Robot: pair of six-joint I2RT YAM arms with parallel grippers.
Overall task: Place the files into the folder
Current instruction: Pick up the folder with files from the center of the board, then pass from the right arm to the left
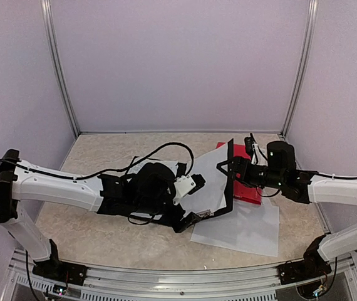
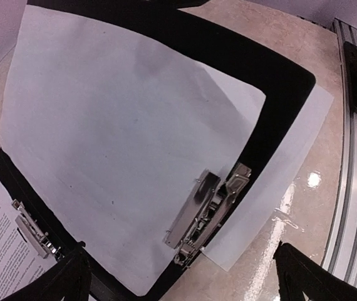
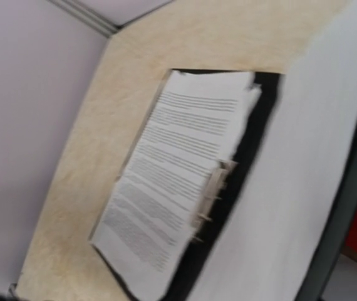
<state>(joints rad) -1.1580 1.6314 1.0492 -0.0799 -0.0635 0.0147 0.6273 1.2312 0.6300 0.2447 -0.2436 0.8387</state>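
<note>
1. My left gripper (image 2: pixel 188 276) hangs over the open black folder (image 2: pixel 285 100), fingers (image 2: pixel 72 279) spread wide, holding nothing.
2. Printed sheets (image 3: pixel 166 182) lie in the folder beside its metal clip (image 3: pixel 213 194); a blank sheet (image 2: pixel 122 138) covers the other half.
3. My right gripper (image 1: pixel 230 167) sits at the folder's raised edge; its fingers are not pinching.

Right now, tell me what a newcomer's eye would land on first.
The open black folder at mid-table stands out, its right cover tilted up at the right end effector. Inside lie a blank sheet beside a metal clip, and printed pages in the right wrist view. A red item lies on the table just right of the raised cover.
</note>
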